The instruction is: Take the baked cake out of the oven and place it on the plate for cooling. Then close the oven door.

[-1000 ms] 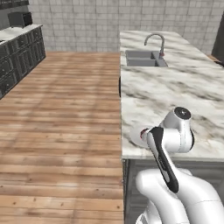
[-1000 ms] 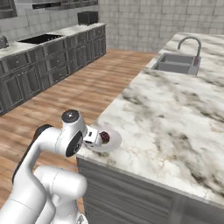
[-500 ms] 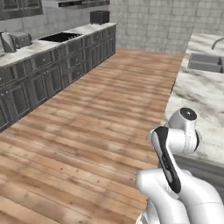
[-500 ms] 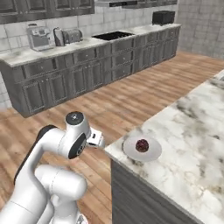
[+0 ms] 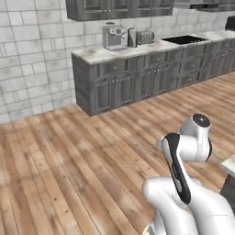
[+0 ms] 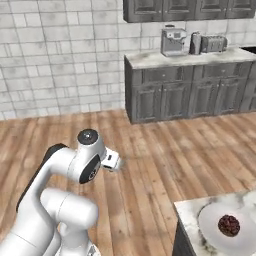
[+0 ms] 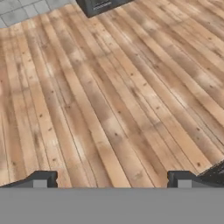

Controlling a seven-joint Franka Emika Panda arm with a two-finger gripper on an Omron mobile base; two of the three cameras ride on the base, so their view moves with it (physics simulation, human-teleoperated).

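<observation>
In the left base view, the white arm (image 5: 188, 151) rises folded over bare wooden floor (image 5: 69, 165). Beyond it, along the tiled wall, runs a row of dark grey cabinets (image 5: 137, 82) with a pale top carrying a coffee machine (image 5: 114, 36) and a toaster (image 5: 144, 36). A pale corner of the marble surface (image 5: 229, 164) shows just right of the arm.

In the right base view, the baked cake (image 6: 229, 225) sits on the plate (image 6: 212, 222), slightly right of its centre; the plate lies near the corner of the marble surface (image 6: 187, 210), well right of the arm. The cake is a tiny, round, dark reddish-brown lump with a bumpy top, far smaller than the flat pale plate. So the first half of the task looks done; the oven door presumably remains to be closed, though its state cannot be told from here.

In the hand view, the gripper (image 7: 109, 180) points down at bare floor planks, its two dark fingertips (image 7: 41, 179) spread as wide as they go, with nothing between them.
</observation>
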